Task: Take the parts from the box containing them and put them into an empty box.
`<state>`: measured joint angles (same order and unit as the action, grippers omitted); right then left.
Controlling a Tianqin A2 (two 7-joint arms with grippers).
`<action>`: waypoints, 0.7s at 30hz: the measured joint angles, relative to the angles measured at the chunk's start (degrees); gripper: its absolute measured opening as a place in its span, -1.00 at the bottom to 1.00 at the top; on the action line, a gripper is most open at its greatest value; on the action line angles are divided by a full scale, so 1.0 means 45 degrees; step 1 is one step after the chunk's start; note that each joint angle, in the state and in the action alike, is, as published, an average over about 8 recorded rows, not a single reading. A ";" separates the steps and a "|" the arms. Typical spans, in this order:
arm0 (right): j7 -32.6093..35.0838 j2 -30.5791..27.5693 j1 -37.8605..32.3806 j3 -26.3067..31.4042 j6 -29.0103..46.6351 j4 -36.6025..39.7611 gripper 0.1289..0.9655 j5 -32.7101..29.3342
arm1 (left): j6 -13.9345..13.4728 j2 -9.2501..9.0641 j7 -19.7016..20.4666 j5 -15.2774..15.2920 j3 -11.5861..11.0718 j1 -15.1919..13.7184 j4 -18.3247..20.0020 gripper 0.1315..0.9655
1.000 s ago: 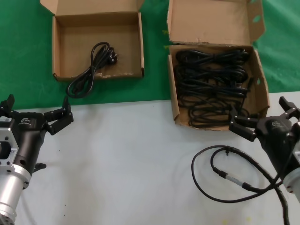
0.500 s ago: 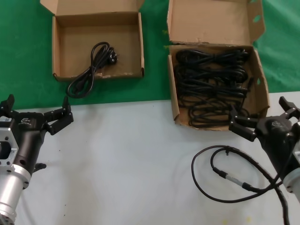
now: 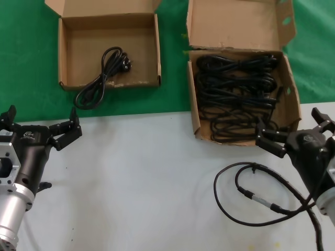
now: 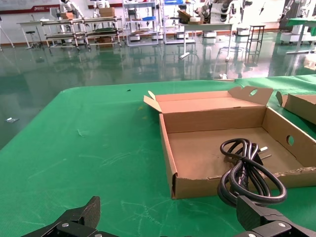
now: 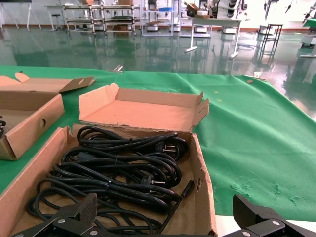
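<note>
right gripper spread, empty | parts in the box containing them just beyond it | left gripper spread, farther

We see no change from the earlier pictures: neither arm moves, no cord shifts, and both boxes sit as before.

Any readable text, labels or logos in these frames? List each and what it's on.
None can be read.
Left gripper: small white mark on its body, too small to read.
Right gripper: similar white mark, too small to read.
Both cardboard boxes: no print showing.
Power cords: no legible markings.
</note>
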<state>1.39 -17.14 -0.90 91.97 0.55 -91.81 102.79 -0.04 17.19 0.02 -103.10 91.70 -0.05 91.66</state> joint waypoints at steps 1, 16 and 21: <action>0.0000 0.0000 0.0000 0.0000 0.0000 0.0000 1.00 0.0000 | 0.0000 0.0000 0.0000 0.0000 0.0000 0.0000 0.0000 1.00; 0.0000 0.0000 0.0000 0.0000 0.0000 0.0000 1.00 0.0000 | 0.0000 0.0000 0.0000 0.0000 0.0000 0.0000 0.0000 1.00; 0.0000 0.0000 0.0000 0.0000 0.0000 0.0000 1.00 0.0000 | 0.0000 0.0000 0.0000 0.0000 0.0000 0.0000 0.0000 1.00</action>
<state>1.39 -17.14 -0.90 91.97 0.55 -91.81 102.79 -0.04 17.19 0.02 -103.10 91.70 -0.05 91.66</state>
